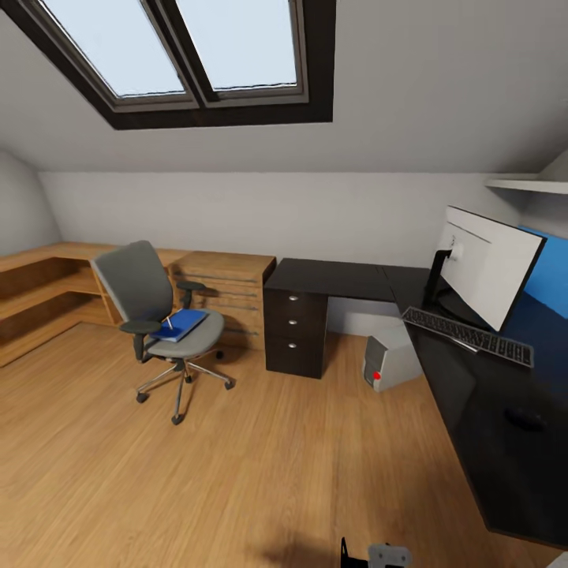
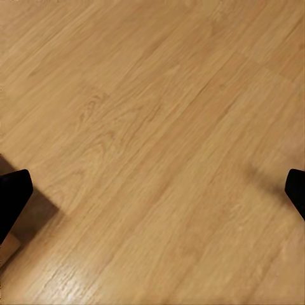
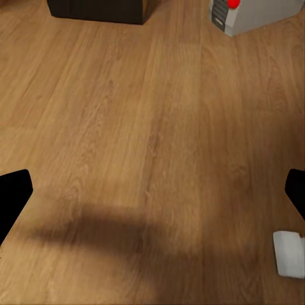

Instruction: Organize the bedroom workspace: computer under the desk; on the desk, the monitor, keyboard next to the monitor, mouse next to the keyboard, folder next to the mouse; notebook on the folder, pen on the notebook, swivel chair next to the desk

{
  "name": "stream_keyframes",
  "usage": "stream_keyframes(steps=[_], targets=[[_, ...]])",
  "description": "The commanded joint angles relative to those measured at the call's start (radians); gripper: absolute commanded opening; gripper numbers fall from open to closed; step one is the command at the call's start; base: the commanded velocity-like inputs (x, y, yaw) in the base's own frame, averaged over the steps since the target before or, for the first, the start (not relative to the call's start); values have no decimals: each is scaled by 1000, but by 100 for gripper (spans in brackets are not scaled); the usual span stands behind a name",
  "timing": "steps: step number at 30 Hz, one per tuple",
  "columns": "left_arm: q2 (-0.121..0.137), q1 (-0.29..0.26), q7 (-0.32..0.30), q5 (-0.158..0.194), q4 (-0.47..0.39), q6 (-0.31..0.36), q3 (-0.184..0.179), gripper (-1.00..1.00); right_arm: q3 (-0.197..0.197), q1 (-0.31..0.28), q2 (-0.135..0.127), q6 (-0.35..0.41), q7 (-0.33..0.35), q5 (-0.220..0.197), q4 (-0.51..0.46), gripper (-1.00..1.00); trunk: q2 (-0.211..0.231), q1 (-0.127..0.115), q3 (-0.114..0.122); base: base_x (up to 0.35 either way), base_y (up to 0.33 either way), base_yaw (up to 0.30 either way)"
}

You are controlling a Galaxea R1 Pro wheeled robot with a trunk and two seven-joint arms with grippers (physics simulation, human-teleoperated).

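Lying flat on the swivel chair [image 1: 158, 315] seat, well apart from the worktop [image 1: 489, 410], the bright-blue folder [image 1: 183, 324] carried a thin pen [image 1: 169, 323]. It looked light, stiff and slippery, probably best pinched at an overhanging edge. Both the left pincer [image 2: 152, 190] and right pincer [image 3: 152, 197] hung spread over bare floor [image 1: 237, 473].

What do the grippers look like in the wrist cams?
Little shows. The left gripper has two plain black fingers, matte and blocky, at the picture's two edges over wood floor. The right gripper has the same black fingers. No cables or markings visible.
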Motion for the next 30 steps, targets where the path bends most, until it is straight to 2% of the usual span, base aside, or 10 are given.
stream_keyframes(steps=[1, 30], targets=[[1, -1, 6, 11, 0, -6, -6, 100, -6, -1, 0, -3, -6, 11, 2, 100, 7, -4, 2, 0, 0, 0], [1, -1, 6, 11, 0, -6, -7, 100, -6, -1, 3, -4, -9, 9, 2, 100, 210, -115, 93, 0, 0, 0]])
